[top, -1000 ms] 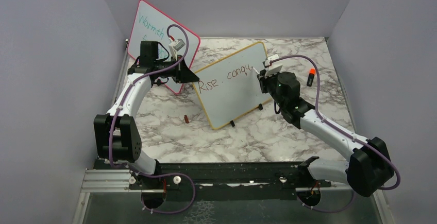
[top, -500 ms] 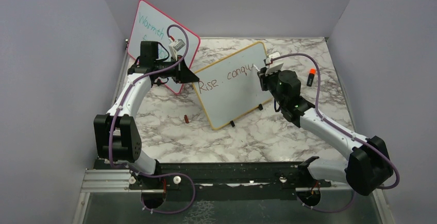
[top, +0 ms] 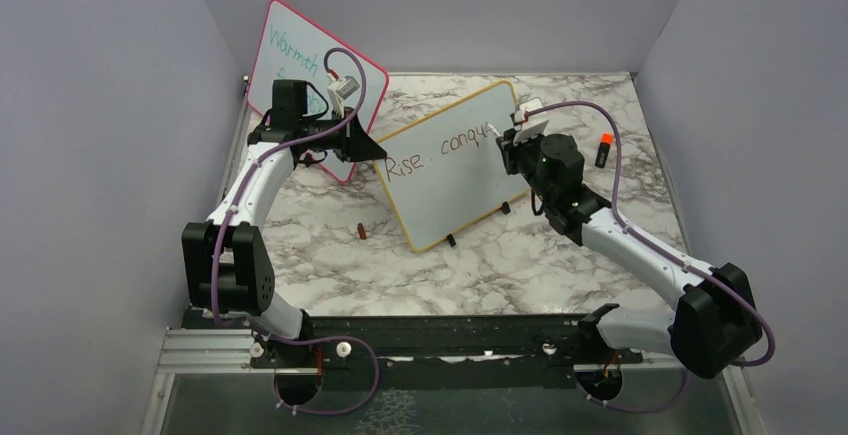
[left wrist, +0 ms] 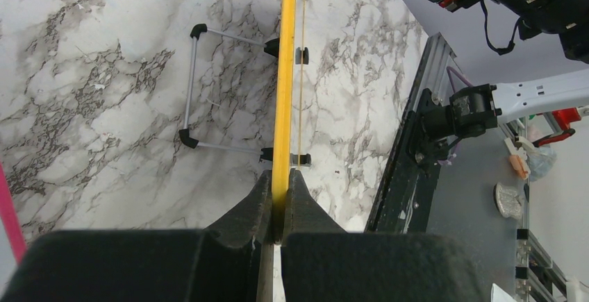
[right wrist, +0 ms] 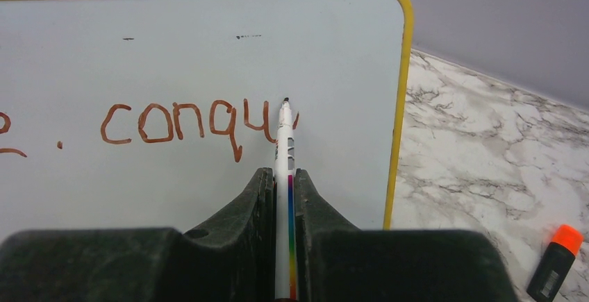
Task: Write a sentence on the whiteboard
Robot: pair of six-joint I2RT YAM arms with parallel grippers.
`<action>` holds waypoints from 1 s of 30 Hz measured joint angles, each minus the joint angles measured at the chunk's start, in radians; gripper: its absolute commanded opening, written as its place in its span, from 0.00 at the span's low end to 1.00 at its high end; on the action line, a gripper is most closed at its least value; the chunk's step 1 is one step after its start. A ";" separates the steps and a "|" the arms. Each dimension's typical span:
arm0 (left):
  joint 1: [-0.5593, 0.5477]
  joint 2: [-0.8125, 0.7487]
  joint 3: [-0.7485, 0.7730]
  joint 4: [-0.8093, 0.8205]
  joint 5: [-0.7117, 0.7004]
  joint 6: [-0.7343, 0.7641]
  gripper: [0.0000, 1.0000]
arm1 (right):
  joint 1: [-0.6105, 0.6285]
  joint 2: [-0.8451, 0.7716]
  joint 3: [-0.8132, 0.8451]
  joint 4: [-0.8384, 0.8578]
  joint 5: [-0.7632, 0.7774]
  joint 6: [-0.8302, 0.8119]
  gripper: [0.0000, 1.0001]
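In the last second the right gripper [right wrist: 283, 175] has crept slightly along the whiteboard [top: 450, 200], jaws shut tight on the pen [right wrist: 284, 135], its tip writing the "e" after "conqu", so the sentence [right wrist: 173, 121] looks about half done. The left gripper [left wrist: 280, 180] pinches the board's yellow edge, steadying it on the marble table [top: 560, 265]; a pink board [top: 290, 50] leans behind, between grey walls [top: 100, 105]

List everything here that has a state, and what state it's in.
whiteboard, standing, edge clamped.
sentence, unfinished, reads "Rise. conqu".
pen, uncapped, tip at board.
left gripper, shut on whiteboard.
right gripper, shut on pen.
orange-capped marker, capped, lying loose.
pink-framed board, propped, written on.
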State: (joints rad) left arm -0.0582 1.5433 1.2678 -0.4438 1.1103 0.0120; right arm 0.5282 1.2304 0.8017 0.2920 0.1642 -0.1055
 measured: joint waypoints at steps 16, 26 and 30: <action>0.000 0.000 0.000 0.000 0.000 0.000 0.00 | 0.000 -0.020 0.000 -0.039 0.013 0.031 0.01; 0.000 0.000 0.002 -0.001 0.000 0.000 0.00 | 0.000 -0.020 -0.001 -0.075 0.003 0.053 0.01; 0.000 0.000 0.002 -0.001 0.000 0.000 0.00 | 0.000 -0.020 -0.001 -0.077 -0.002 0.054 0.01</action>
State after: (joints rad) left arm -0.0582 1.5433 1.2694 -0.4450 1.1103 0.0120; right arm 0.5282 1.2102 0.8009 0.2150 0.1623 -0.0513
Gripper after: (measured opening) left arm 0.028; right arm 0.165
